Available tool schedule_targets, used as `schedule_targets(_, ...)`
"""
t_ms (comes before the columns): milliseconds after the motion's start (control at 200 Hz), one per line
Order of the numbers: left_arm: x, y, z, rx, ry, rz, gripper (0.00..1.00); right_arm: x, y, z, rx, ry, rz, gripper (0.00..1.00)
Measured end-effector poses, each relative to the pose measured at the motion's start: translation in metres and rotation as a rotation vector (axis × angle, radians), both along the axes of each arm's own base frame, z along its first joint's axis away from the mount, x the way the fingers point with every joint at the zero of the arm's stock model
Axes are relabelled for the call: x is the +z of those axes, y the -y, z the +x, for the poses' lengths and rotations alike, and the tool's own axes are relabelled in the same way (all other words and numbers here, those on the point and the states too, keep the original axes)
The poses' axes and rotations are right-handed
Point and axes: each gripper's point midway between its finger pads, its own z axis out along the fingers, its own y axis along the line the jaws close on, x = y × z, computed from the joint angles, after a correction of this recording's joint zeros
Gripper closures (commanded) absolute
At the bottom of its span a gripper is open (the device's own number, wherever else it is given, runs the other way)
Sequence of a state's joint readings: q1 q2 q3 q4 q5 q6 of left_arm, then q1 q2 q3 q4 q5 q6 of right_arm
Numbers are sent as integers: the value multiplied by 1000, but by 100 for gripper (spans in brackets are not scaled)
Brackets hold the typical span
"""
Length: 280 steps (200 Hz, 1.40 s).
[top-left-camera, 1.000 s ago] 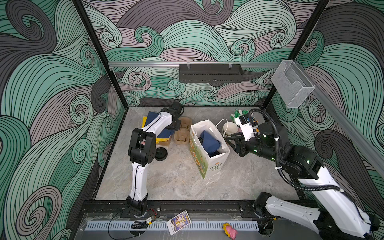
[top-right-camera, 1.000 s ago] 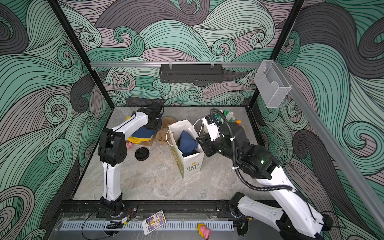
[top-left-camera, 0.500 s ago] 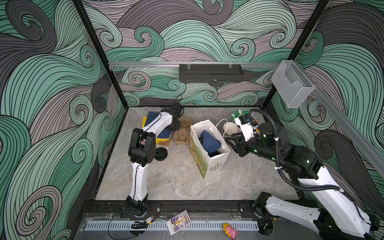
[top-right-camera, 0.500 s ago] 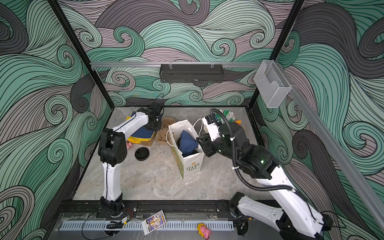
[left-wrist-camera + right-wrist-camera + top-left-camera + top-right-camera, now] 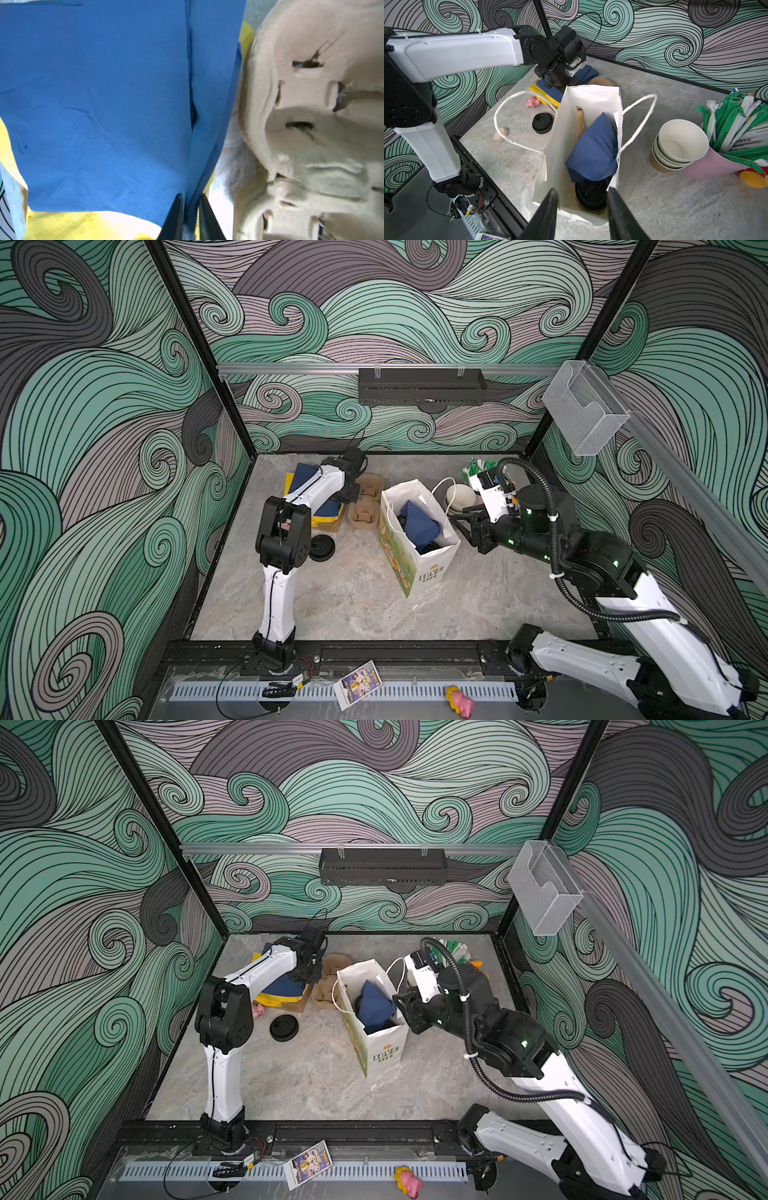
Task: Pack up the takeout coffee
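A stack of empty green-patterned cups stands right of the white paper bag, seen from above as cream rims. Inside the bag a black lid shows under a crumpled blue napkin. Another black lid lies on the table left of the bag. My right gripper is open, fingers spread over the bag's near rim. My left gripper is part open around a fold of the top blue napkin, beside the pulp carriers.
The blue napkins lie on yellow ones at the back left. A pink cup of wrapped straws stands behind the cup stack. A small pink toy lies near the loose lid. The left arm rises along the left side.
My left gripper's jaws have narrowed around the napkin fold. Neither arm has visibly shifted, and the right gripper stays as it was.
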<state>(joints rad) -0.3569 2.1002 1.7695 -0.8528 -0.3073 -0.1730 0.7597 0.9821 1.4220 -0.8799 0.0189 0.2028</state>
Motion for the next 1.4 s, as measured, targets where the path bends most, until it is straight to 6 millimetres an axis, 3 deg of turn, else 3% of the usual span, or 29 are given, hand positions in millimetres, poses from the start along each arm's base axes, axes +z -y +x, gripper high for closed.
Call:
schedule_targets(280,25,-1,0,15,54,-27,76,0,0,0,0,-2,-1,59)
schedule_targets(565,22,-1,-1,25,43,-63,73,-2,1,-1,0,-7,-7,59)
schedule_targets(790,13,11,-1,15,38,-138,56,-3,1,-1,0,-11,-10,59)
schedule_targets(916,22,15,9,16,71,-151,53,-4,1,-2,0,-13,-12,59)
schedule_targets(1071,34,20,38,36,133,-178,49,-5,2,-2,0,-16,-14,59)
schedule_targets(1401,18,22,68,57,169,-166,42,-5,2,-2,-7,-24,-6,59)
